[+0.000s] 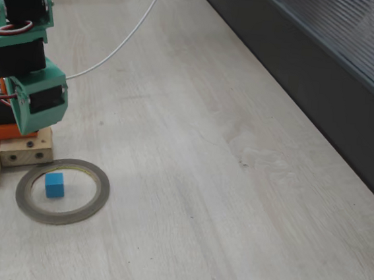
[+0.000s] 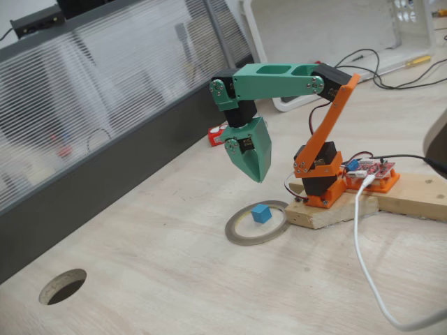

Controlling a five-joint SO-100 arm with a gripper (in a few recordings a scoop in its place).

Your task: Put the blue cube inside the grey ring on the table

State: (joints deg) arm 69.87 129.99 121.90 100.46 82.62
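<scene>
The green two-finger gripper (image 2: pixel 257 174) hung in the air with its tip pointing down, its fingers pressed together to a point and holding nothing. Below it and a little toward the arm's base, the small bright blue matte cube (image 2: pixel 261 213) sat on the pale whitewashed wood-grain table (image 2: pixel 174 279), apart from the fingers. The cube lay inside the thin flat grey-brown ring with its yellowish inner rim (image 2: pixel 237 236), nearer the rim on the base side in one fixed view; in the other fixed view the cube (image 1: pixel 54 185) stood left of the middle of the ring (image 1: pixel 98 201), clear of the rim. Just beyond the ring, the arm's base rested on a pale wooden block (image 2: pixel 328 209). Away from the gripper, toward the dark ribbed panel (image 2: pixel 84 139), a round hole (image 2: pixel 63 286) opened in the tabletop.
</scene>
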